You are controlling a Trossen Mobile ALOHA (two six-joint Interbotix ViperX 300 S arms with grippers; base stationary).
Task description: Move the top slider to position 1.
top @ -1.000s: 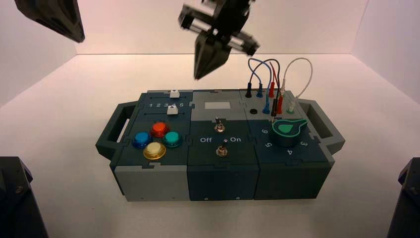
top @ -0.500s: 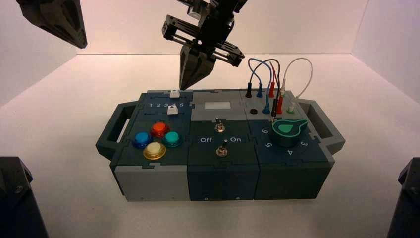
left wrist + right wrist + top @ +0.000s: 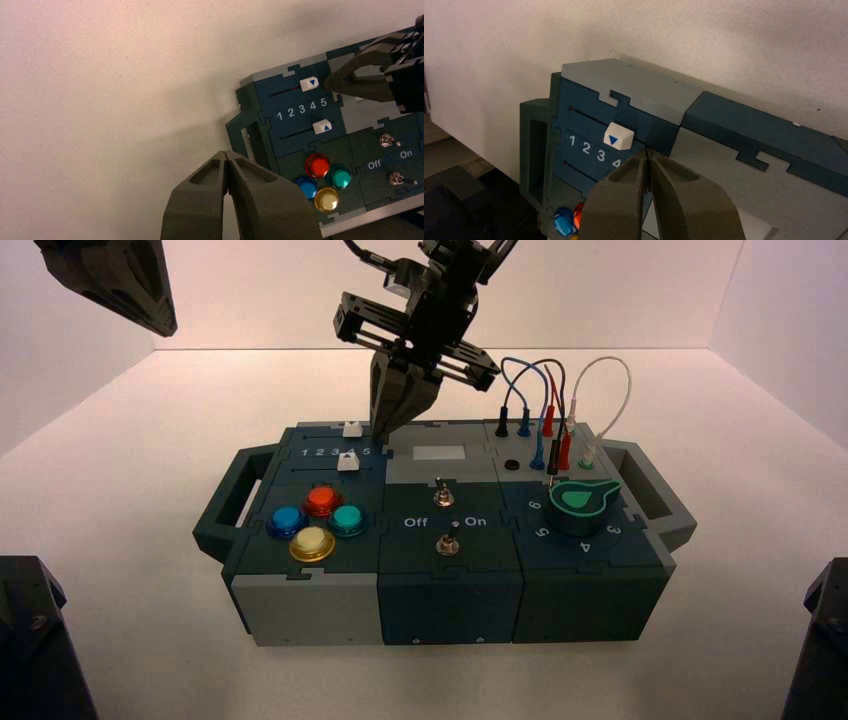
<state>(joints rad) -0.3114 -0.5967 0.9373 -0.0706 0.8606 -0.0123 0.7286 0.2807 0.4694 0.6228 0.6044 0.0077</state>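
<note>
The top slider (image 3: 352, 428) is a small white knob with a blue triangle in the far groove of the box's left block. It shows in the left wrist view (image 3: 309, 83) and the right wrist view (image 3: 618, 136), standing about by the printed 4. The digit 1 (image 3: 279, 116) starts the row (image 3: 572, 140) at the groove's other end. My right gripper (image 3: 383, 433) is shut and empty, its tips (image 3: 647, 152) low over the box just beside the slider on the 5 side. My left gripper (image 3: 227, 155) is shut and parked high at the far left (image 3: 110, 280).
A second white slider (image 3: 348, 461) sits below the digit row. Four round coloured buttons (image 3: 315, 520) are nearer the front. Two metal toggle switches (image 3: 443, 498) stand in the middle block. A green dial (image 3: 580, 502) and plugged wires (image 3: 545, 405) are on the right.
My right gripper has come down and to the left, from above the box's middle to just beside the top slider. The slider has not moved. The left arm stays still.
</note>
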